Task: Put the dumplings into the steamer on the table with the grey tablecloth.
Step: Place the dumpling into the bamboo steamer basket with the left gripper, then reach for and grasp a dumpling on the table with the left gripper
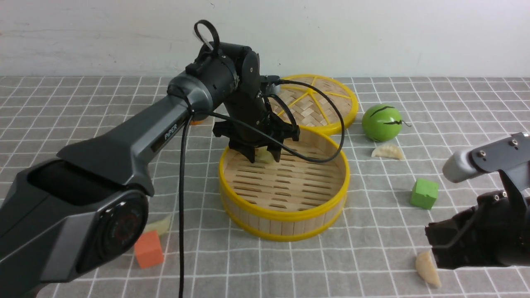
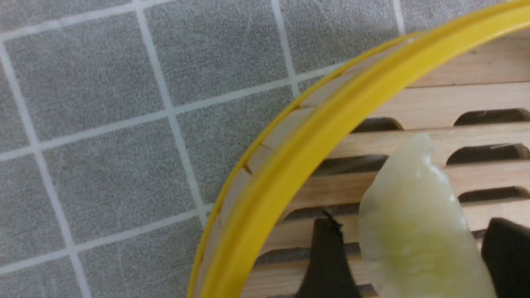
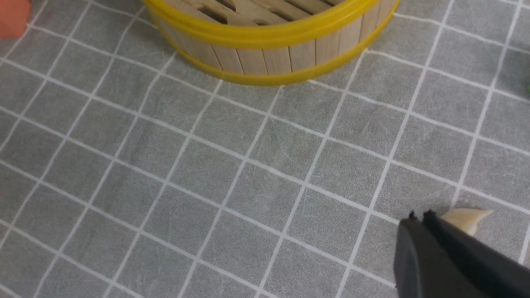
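Front view: one dumpling (image 1: 265,155) sits at frame centre, low inside the steamer (image 1: 285,215) and close to its far-left inner wall, between the fingers of the left gripper (image 1: 263,161). Left wrist view: jaws spread, dark fingers (image 2: 329,260) on either side of the pale pleated dumpling, with a thin strip of slatted floor showing on each side. It is not pinched. Cannot tell whether it rests on the slats. The steamer stands at centre on the grey tablecloth (image 1: 372,256) that covers the table (image 1: 62,103), and the rest of its floor is bare. A second dumpling (image 1: 387,151) lies on the cloth right of centre, just below a green round toy fruit (image 1: 381,123). A third dumpling (image 1: 428,269) lies at lower right, just beside the right gripper (image 3: 419,216). Right wrist view: that gripper's two tips are pressed together with nothing between them, and the dumpling's pointed end shows just past them; contact cannot be told. A fourth dumpling (image 1: 159,225) lies at lower left, partly hidden behind the left arm and near the orange cube (image 1: 149,249). A green cube (image 1: 424,193) lies right of the steamer, apart from it. The woven bamboo lid (image 1: 327,103) with yellow spokes lies flat behind the steamer at upper centre, rims just beside each other.
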`<state>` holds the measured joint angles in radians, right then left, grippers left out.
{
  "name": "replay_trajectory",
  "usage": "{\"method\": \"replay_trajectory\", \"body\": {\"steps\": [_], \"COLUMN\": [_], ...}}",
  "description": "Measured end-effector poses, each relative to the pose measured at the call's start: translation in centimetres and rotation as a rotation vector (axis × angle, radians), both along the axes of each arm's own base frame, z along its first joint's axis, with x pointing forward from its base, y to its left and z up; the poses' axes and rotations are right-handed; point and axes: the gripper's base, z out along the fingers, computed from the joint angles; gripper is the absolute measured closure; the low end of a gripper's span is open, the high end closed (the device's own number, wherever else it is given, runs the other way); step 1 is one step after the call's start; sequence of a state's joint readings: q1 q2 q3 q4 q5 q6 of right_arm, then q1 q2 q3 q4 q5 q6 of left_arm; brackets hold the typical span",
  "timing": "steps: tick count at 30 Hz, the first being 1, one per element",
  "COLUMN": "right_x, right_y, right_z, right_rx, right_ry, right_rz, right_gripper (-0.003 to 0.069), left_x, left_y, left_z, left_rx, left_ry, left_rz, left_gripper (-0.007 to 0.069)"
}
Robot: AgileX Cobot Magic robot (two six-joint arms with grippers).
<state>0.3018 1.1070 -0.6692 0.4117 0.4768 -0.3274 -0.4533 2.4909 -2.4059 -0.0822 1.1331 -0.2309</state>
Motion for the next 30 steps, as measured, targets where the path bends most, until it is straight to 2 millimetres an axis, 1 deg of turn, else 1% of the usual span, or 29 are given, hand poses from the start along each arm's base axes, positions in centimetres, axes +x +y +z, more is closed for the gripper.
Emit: {"method": "replay_trajectory", "body": {"steps": [1, 3, 4, 5, 6, 7, 8, 10, 12, 13, 15, 17, 18, 19, 20, 21, 22, 23, 24, 25, 27, 28, 30], "right_x": [0.0, -0.1, -0.1, -0.1, -0.2, -0.2, -0.3, -0.3, -0.4, -0.4, -0.4, -0.4, -0.4, -0.4, -0.4, -0.3, -0.2, -0.2, -0.1, -0.1, 0.0, 0.0, 0.0], "right_y": [0.0, 0.0, 0.0, 0.0, 0.0, 0.0, 0.0, 0.0, 0.1, 0.1, 0.1, 0.1, 0.1, 0.1, 0.0, 0.0, 0.0, 0.0, 0.0, 0.0, 0.0, 0.0, 0.0], "right_z": [0.0, 0.0, -0.1, -0.1, -0.1, -0.2, -0.2, -0.2, -0.3, -0.3, -0.3, -0.3, -0.3, -0.3, -0.3, -0.3, -0.2, -0.1, -0.1, 0.0, 0.0, 0.0, 0.0], "right_rx": [0.000, -0.002, -0.002, -0.003, -0.004, -0.005, -0.006, -0.010, -0.015, -0.019, -0.026, -0.029, -0.029, -0.029, -0.029, -0.029, -0.028, -0.027, -0.026, -0.025, -0.024, -0.024, -0.024], "right_ry": [0.001, 0.007, 0.011, 0.015, 0.024, 0.029, 0.034, 0.038, 0.040, 0.038, 0.036, 0.034, 0.034, 0.033, 0.031, 0.029, 0.012, 0.010, -0.002, -0.007, -0.011, -0.012, -0.012], "right_rz": [0.000, 0.003, 0.005, 0.007, 0.010, 0.013, 0.015, 0.021, 0.028, 0.033, 0.042, 0.045, 0.045, 0.045, 0.044, 0.045, 0.039, 0.038, 0.033, 0.030, 0.029, 0.028, 0.028], "right_gripper": [0.0658, 0.0657, 0.0657, 0.0657, 0.0657, 0.0657, 0.0657, 0.0656, 0.0655, 0.0655, 0.0654, 0.0653, 0.0653, 0.0653, 0.0653, 0.0653, 0.0653, 0.0653, 0.0652, 0.0653, 0.0651, 0.0650, 0.0648], "left_x": [-0.1, -0.4, -0.6, -0.9, -1.4, -1.7, -2.2, -3.2, -4.2, -4.8, -5.7, -6.8, -7.3, -7.9, -8.5, -8.6, -9.4, -9.5, -9.9, -10.2, -10.5, -10.5, -10.4], "left_y": [0.1, 0.3, 0.6, 0.9, 1.4, 1.8, 2.4, 3.8, 5.6, 6.5, 8.3, 10.0, 10.7, 11.2, 11.8, 11.9, 12.6, 12.7, 13.1, 13.3, 13.5, 13.5, 13.5], "left_z": [0.4, 1.4, 2.5, 4.0, 6.1, 7.7, 9.8, 13.0, 14.9, 15.2, 14.7, 11.5, 10.3, 8.4, 6.8, 6.2, 4.2, 3.9, 2.5, 1.7, 0.5, 0.0, -0.6], "left_rx": [0.002, 0.018, 0.032, 0.049, 0.068, 0.075, 0.082, 0.092, 0.107, 0.117, 0.145, 0.196, 0.207, 0.224, 0.231, 0.228, 0.230, 0.230, 0.225, 0.222, 0.223, 0.224, 0.226], "left_ry": [-0.001, -0.003, -0.013, -0.035, -0.080, -0.114, -0.158, -0.219, -0.237, -0.226, -0.170, -0.038, 0.007, 0.064, 0.097, 0.098, 0.119, 0.123, 0.132, 0.139, 0.156, 0.161, 0.167], "left_rz": [-0.001, -0.002, -0.009, -0.018, -0.026, -0.032, -0.032, -0.021, 0.000, 0.010, 0.026, 0.029, 0.035, 0.036, 0.040, 0.042, 0.048, 0.048, 0.059, 0.066, 0.070, 0.071, 0.070], "left_gripper": [0.0123, 0.0092, 0.0083, 0.0079, 0.0079, 0.0081, 0.0088, 0.0108, 0.0149, 0.0174, 0.0222, 0.0277, 0.0294, 0.0309, 0.0327, 0.0332, 0.0349, 0.0349, 0.0349, 0.0342, 0.0314, 0.0287, 0.0244]}}
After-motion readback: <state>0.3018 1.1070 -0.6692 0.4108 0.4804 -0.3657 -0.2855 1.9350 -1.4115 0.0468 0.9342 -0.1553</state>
